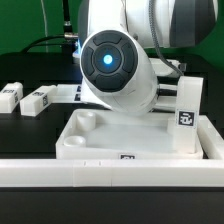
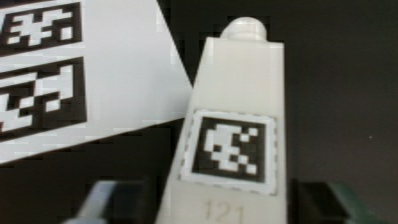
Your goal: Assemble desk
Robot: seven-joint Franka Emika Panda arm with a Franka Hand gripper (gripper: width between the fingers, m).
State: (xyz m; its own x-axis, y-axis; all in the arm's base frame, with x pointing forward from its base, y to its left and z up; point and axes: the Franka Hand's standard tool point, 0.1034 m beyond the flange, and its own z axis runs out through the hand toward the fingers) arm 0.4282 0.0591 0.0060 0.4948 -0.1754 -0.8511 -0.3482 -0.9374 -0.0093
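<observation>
In the wrist view a white leg (image 2: 231,120) with a black-and-white tag and a rounded peg at its far end lies on the black table. It lies between the fingers of my gripper (image 2: 222,205). The fingers (image 2: 103,205) stand either side of it with a dark gap on each side, so the jaws are open. In the exterior view the arm's round wrist housing (image 1: 112,62) hides the gripper. Below it lies the desk panel (image 1: 95,152), white with a raised rim and a round corner socket (image 1: 85,122). A tagged leg (image 1: 186,115) stands upright at the panel's right end.
Two more tagged legs (image 1: 10,97) (image 1: 38,100) lie on the table at the exterior view's left. The long white border rail (image 1: 60,172) runs along the front. The marker board (image 2: 71,70) lies close beside the leg in the wrist view.
</observation>
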